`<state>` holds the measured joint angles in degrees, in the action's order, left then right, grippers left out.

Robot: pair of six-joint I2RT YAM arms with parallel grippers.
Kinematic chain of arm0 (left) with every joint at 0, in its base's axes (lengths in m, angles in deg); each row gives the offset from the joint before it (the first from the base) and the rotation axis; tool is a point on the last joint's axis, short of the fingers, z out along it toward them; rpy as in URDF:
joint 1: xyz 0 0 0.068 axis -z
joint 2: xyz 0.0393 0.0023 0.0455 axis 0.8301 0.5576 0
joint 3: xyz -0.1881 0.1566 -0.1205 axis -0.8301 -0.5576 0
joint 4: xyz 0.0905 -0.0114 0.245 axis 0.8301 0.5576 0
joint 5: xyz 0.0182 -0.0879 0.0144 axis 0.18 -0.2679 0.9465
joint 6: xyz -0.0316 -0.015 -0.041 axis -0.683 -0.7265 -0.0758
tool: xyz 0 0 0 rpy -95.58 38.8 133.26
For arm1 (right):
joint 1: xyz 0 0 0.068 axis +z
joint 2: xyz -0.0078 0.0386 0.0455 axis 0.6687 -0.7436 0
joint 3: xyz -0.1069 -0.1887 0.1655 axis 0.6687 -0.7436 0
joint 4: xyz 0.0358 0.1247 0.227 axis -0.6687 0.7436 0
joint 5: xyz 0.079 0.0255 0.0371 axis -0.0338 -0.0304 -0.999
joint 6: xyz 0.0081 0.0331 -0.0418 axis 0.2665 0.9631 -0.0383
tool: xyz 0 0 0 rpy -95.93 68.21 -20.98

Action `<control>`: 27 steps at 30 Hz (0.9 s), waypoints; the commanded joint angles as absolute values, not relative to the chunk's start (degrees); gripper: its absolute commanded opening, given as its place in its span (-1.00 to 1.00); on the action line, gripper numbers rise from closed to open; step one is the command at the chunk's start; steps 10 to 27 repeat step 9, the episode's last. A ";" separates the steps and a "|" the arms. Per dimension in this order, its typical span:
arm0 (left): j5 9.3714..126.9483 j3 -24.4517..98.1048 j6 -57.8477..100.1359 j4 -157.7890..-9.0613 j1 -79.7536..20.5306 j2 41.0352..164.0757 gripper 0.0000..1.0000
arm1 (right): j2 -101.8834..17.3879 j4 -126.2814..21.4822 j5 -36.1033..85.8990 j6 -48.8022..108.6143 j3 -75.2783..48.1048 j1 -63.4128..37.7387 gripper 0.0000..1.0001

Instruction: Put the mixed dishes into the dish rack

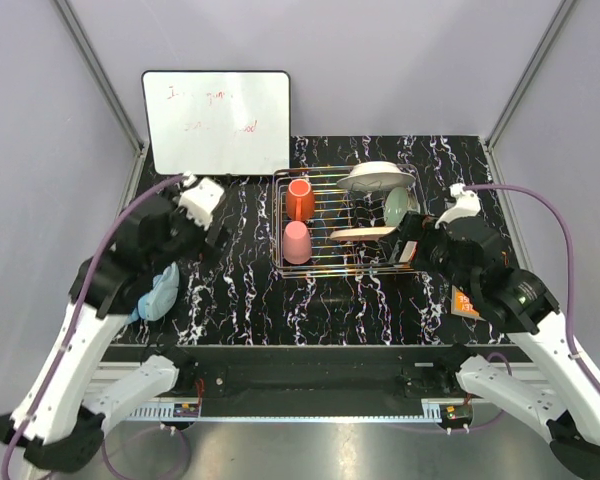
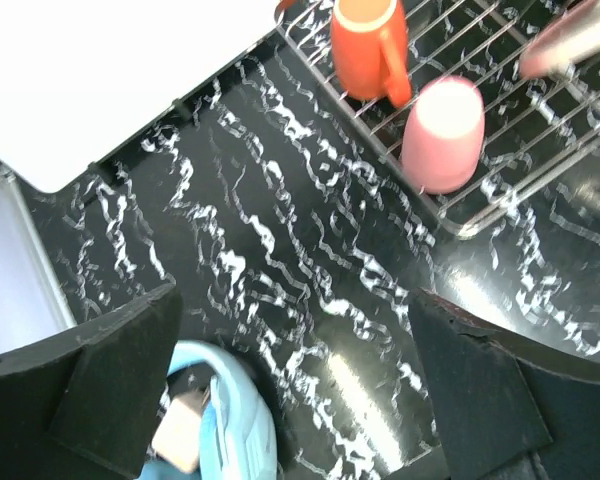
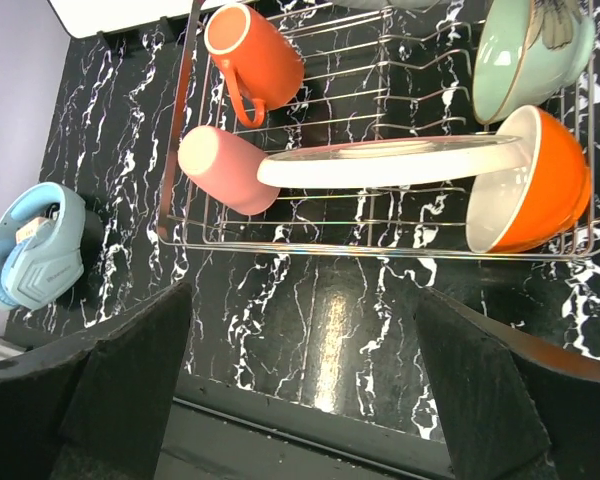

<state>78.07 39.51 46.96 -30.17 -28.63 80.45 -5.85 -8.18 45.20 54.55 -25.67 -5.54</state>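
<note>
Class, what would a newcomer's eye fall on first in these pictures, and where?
The silver dish rack mid-table holds the brightest colours: an orange mug and pink cup at its left end. A whiteboard stands behind-left; blue headphones lie by the left arm.

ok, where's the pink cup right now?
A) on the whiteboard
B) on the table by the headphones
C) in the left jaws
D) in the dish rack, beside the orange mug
D: the pink cup lies on the wire grid at the left end of the dish rack, next to the orange mug.
</note>
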 commanded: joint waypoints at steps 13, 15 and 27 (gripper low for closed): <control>76.77 17.66 45.12 -44.05 -30.54 59.85 0.98 | -4.85 -9.14 42.21 50.69 -22.60 -5.67 0.99; 76.77 17.66 45.12 -44.05 -30.54 59.85 0.98 | -4.85 -9.14 42.21 50.69 -22.60 -5.67 0.99; 76.77 17.66 45.12 -44.05 -30.54 59.85 0.98 | -4.85 -9.14 42.21 50.69 -22.60 -5.67 0.99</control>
